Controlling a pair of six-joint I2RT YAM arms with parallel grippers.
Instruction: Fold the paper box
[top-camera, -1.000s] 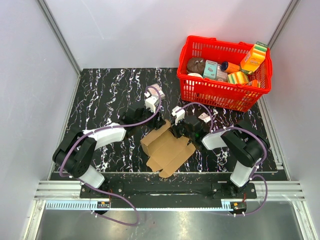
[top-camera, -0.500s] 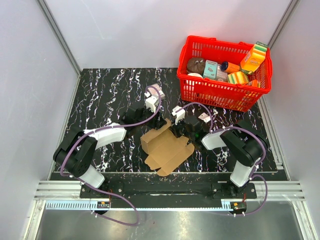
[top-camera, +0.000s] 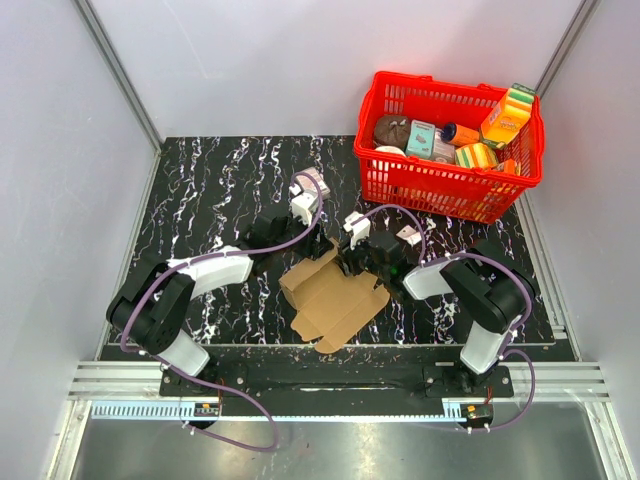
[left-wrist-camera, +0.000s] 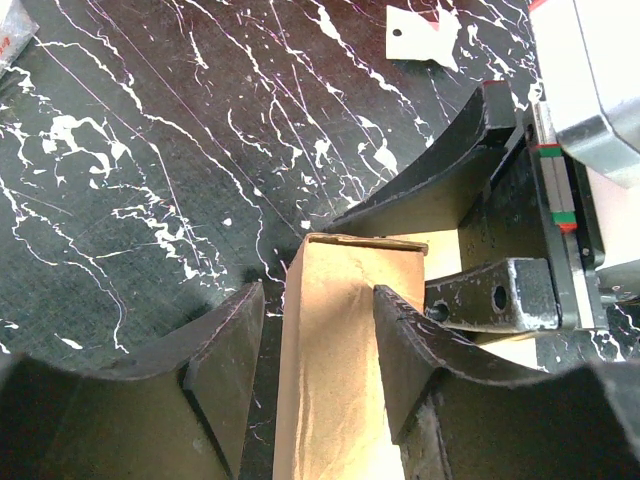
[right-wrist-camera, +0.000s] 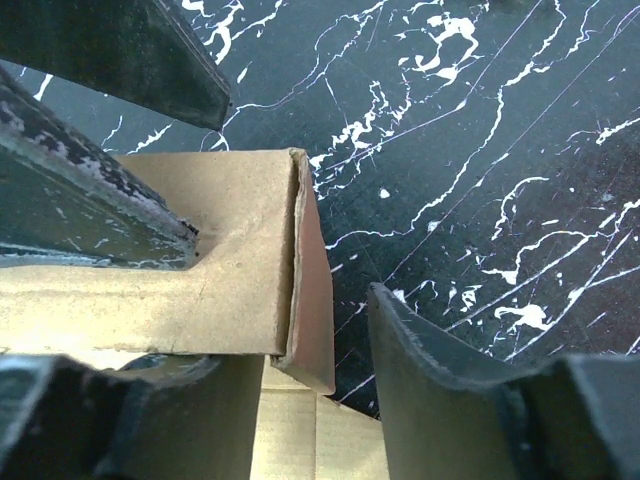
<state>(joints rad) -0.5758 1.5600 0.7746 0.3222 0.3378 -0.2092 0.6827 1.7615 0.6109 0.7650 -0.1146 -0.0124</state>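
Black marble table (top-camera: 200, 190). Box (top-camera: 335, 300) half-formed, near-left of basket (top-camera: 450, 190). Left gripper (left-wrist-camera: 318, 300) parted, straddling raised flap, not clamped; right gripper (right-wrist-camera: 288, 270) wide apart around corner wall, likely bracing crease upright.

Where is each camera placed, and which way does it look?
Top: fixed above and behind the arms, looking down on the table, box and basket; both arms show.
Left wrist: on the left arm, looking along the left tool at a box flap.
Right wrist: on the right arm, looking along the right tool at the box corner.
Shared: both wrist views show the box.
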